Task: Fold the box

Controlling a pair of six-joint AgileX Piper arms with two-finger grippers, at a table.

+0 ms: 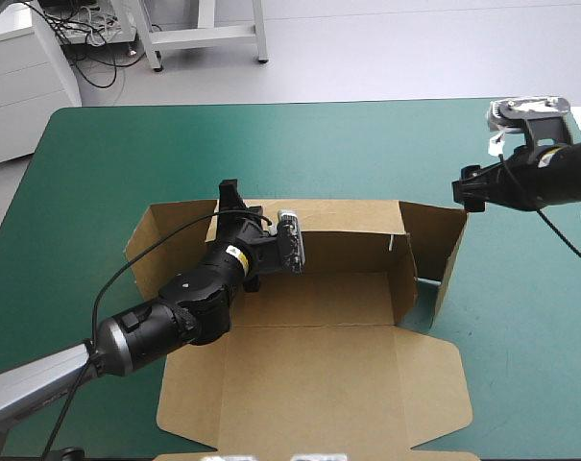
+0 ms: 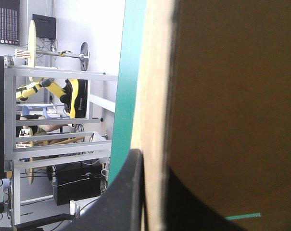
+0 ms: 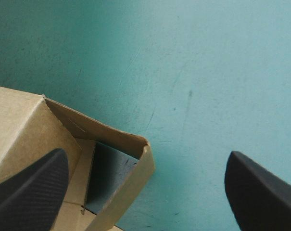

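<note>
The brown box [image 1: 309,375] lies mid-table with its back wall and right wall raised and its lid flat toward the near edge. My left gripper [image 1: 230,197] is at the box's back left corner, where the left wall flap stands. In the left wrist view the board [image 2: 232,96] runs edge-on between the black fingers [image 2: 128,192], so the left gripper [image 2: 152,202] is shut on it. My right gripper [image 1: 468,189] hovers open just above the upright right-end flap [image 1: 450,254]. Its wrist view shows that flap's corner [image 3: 121,144] under and between the fingers of the right gripper [image 3: 146,156].
The teal-green cover [image 1: 108,163] extends well behind the box and to its right [image 3: 208,72]. The left arm lies across the box's left part. The table's far edge runs along the back [image 1: 271,106].
</note>
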